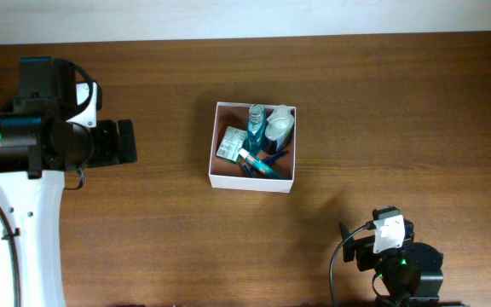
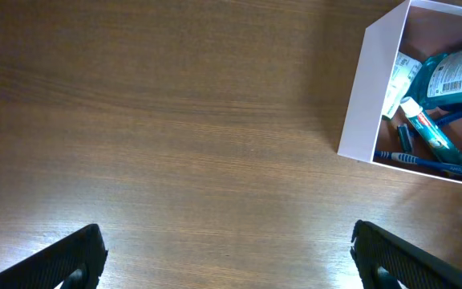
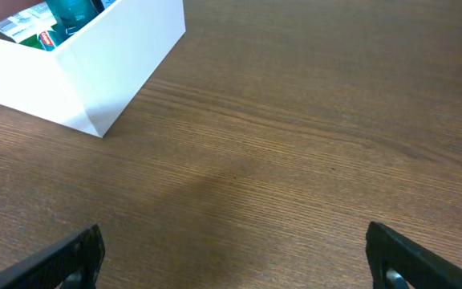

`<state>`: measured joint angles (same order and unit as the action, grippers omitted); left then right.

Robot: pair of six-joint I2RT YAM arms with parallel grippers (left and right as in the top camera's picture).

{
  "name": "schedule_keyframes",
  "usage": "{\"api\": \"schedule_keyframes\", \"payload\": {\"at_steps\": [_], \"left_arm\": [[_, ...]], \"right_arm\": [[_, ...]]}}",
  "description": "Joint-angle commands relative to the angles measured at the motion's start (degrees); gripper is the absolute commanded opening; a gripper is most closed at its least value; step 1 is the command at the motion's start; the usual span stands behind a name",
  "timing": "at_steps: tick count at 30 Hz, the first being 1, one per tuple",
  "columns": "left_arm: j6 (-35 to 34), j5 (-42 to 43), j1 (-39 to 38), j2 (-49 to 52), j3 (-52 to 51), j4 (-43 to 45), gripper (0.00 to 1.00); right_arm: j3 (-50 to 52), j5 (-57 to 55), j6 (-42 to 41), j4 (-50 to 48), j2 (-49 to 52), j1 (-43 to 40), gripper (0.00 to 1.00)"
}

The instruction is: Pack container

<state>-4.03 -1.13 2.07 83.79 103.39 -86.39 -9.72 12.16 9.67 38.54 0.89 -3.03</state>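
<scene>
The container [image 1: 216,141], a square white box, sits at the middle of the table. It holds a blue bottle [image 1: 256,124], a white tube [image 1: 280,124], a green-white soap packet [image 1: 229,143], a toothpaste tube [image 1: 258,162] and a blue toothbrush. It shows in the left wrist view [image 2: 363,96] at the upper right and in the right wrist view [image 3: 111,60] at the upper left. My left gripper [image 2: 229,257] is open and empty, well left of the container. My right gripper [image 3: 235,261] is open and empty, near the front right of the table.
The brown wooden table [image 1: 382,111] runs to a pale wall edge at the back. The left arm's body [image 1: 32,136] stands at the far left. The right arm's base [image 1: 395,256] sits at the front edge.
</scene>
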Motion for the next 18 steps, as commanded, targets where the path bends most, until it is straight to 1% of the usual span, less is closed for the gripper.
{"api": "schedule_keyframes", "payload": {"at_steps": [1, 4, 7, 9, 12, 13, 15, 18], "left_arm": [[0.46, -0.37, 0.2, -0.52, 0.52, -0.02, 0.99], [0.46, -0.37, 0.11, -2.47, 0.52, 0.0, 0.99], [0.46, -0.17, 0.07, -8.68, -1.64, -0.11, 1.0], [0.39, 0.5, 0.07, -14.03, -5.38, 2.38, 0.99], [0.44, 2.95, 0.07, -23.28, -15.23, 14.78, 0.99], [0.44, 3.34, 0.07, -26.71, -19.89, 20.79, 0.99], [0.5, 3.48, 0.09, -32.5, -28.5, 29.53, 0.99], [1.9, 3.48, 0.09, -40.96, -41.81, 38.99, 0.99]], "right_arm": [[0.28, 0.72, 0.42, 0.0, -0.7, -0.66, 0.99], [0.28, 0.72, 0.42, 0.0, -0.7, -0.66, 0.99], [0.28, 0.72, 0.39, 0.0, -0.7, -0.66, 0.99], [0.28, 0.72, 0.42, 0.0, -0.7, -0.66, 0.99], [0.28, 0.72, 0.42, -0.02, -0.7, -0.66, 0.99], [0.28, 0.72, 0.42, 0.0, -0.7, -0.66, 0.99], [0.28, 0.72, 0.42, -0.02, -0.7, -0.66, 0.99], [0.28, 0.72, 0.42, -0.02, -0.7, -0.66, 0.99]]}}
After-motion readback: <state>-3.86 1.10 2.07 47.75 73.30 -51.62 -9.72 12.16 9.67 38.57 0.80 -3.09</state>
